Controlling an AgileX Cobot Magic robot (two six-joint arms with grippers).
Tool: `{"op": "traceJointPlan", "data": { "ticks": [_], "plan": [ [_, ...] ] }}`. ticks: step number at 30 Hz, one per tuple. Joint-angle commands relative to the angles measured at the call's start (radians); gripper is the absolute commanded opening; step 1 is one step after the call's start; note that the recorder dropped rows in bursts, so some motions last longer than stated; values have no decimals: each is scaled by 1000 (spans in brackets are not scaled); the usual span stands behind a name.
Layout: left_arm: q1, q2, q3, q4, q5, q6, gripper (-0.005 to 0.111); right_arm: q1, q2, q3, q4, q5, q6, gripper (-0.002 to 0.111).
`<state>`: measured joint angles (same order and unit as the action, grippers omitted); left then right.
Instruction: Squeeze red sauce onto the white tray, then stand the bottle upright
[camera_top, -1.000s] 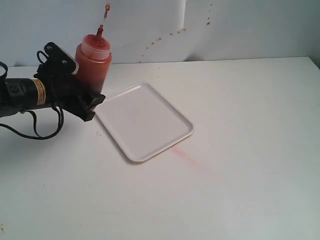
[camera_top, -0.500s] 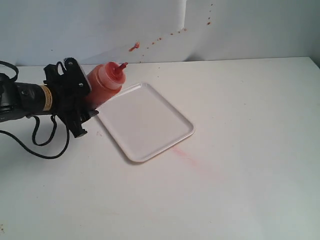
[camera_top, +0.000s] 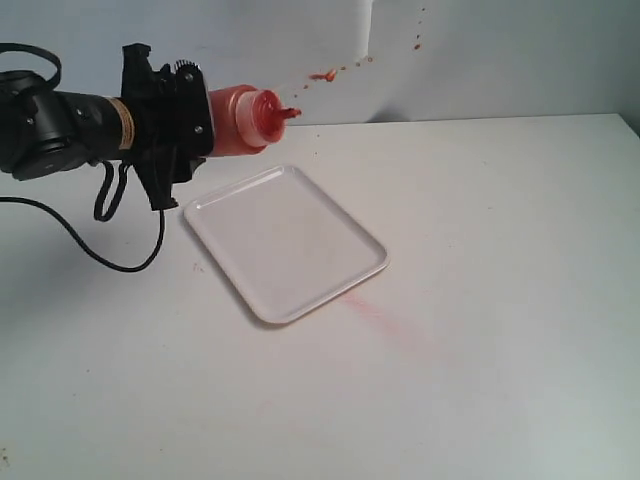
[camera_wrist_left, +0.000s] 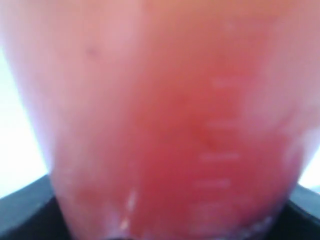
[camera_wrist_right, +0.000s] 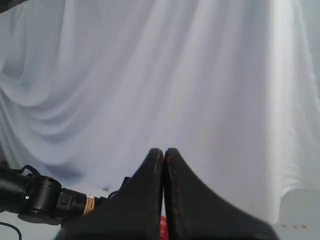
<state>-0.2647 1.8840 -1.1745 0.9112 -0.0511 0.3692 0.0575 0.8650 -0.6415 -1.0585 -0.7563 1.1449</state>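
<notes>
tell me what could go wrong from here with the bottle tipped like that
The bottle lies almost level in the left gripper, its nozzle pointing sideways, not down at the tray: a squeeze now could miss onto the table or the backdrop, which already shows red spots.
The grip sits near the bottle's base, so it might slip when tipped further.

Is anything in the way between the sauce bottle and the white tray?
Nothing visible is. The left end effector holds the bottle tipped sideways in the air near the far edge of the white tray, with only open space between them.
</notes>
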Motion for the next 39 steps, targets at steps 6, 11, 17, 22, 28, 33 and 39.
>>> {"op": "traceJointPlan", "data": {
  "ticks": [6,11,17,22,28,33,39],
  "plan": [
    [-9,-23,-78,170,153,151,0,3,669,-462,-265,-305,94,0],
    [-9,-23,-87,319,164,154,0,3,887,-624,-390,-351,145,19],
    [-9,-23,-87,471,164,154,0,61,1027,-710,-451,-252,112,84],
    [-14,-23,-104,614,233,154,0,194,1055,-765,-535,27,120,105],
    [-19,-23,-134,672,241,152,0,332,1098,-867,-533,171,206,105],
    [-30,-23,-134,695,225,158,0,352,1159,-967,-567,163,289,105],
    [-43,-23,-116,767,208,163,0,352,1223,-984,-686,160,307,105]
  ]
}}
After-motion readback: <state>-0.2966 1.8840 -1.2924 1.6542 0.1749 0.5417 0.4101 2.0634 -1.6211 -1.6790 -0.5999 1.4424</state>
